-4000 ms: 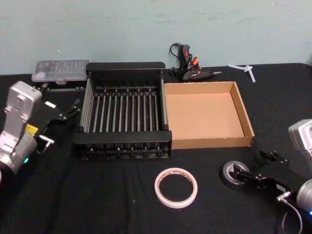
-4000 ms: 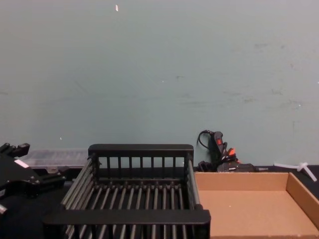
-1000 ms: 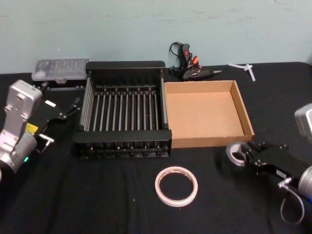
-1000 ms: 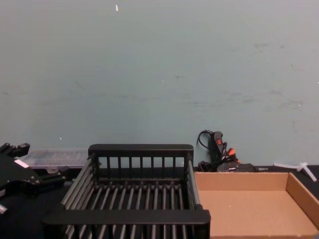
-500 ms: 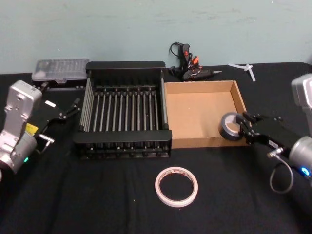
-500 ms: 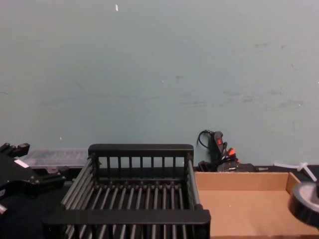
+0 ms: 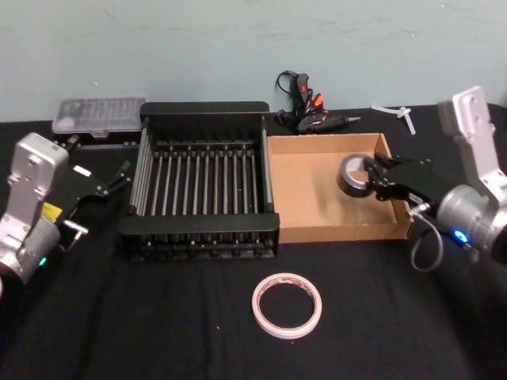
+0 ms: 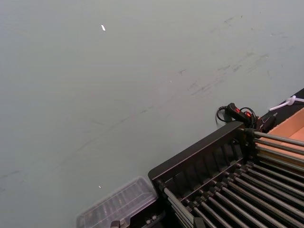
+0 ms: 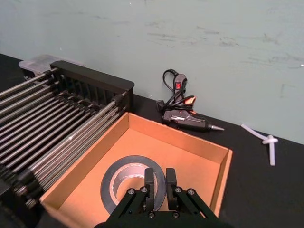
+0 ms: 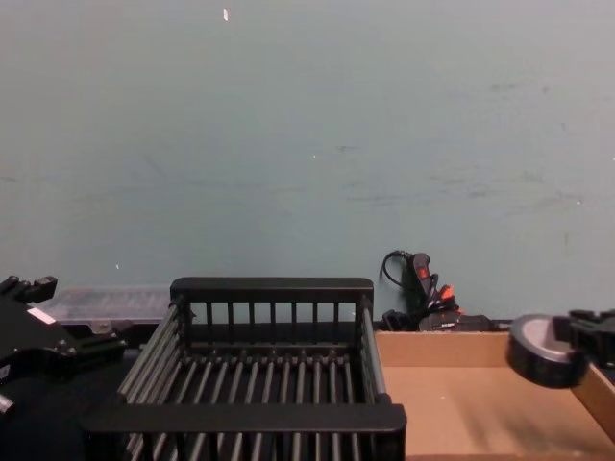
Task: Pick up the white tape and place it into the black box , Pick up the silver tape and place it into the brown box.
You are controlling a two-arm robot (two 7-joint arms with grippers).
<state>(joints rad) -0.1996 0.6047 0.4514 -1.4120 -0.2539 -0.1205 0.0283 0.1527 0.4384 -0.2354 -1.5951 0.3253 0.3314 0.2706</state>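
The silver tape [image 7: 352,175] hangs in the air over the right part of the brown box [image 7: 341,232], with my right gripper [image 7: 372,181] shut on the roll's wall. The right wrist view shows the silver tape [image 9: 127,182] above the cardboard floor of the brown box [image 9: 166,147], pinched by the right gripper [image 9: 156,179]. In the chest view the silver tape [image 10: 536,351] floats above the brown box [image 10: 452,399]. The white tape [image 7: 287,305] lies flat on the black cloth in front of the boxes. The black box [image 7: 198,225] stands left of the brown one. My left gripper [image 7: 119,174] rests left of the crate.
A glue gun with its cord [image 7: 307,109] lies behind the boxes against the wall. A clear plastic case [image 7: 99,115] sits at the back left. A white plastic piece [image 7: 398,112] lies at the back right.
The right gripper has carried the silver tape up from the table at the front right and leftward over the brown box's wall. The left arm and white tape have not moved.
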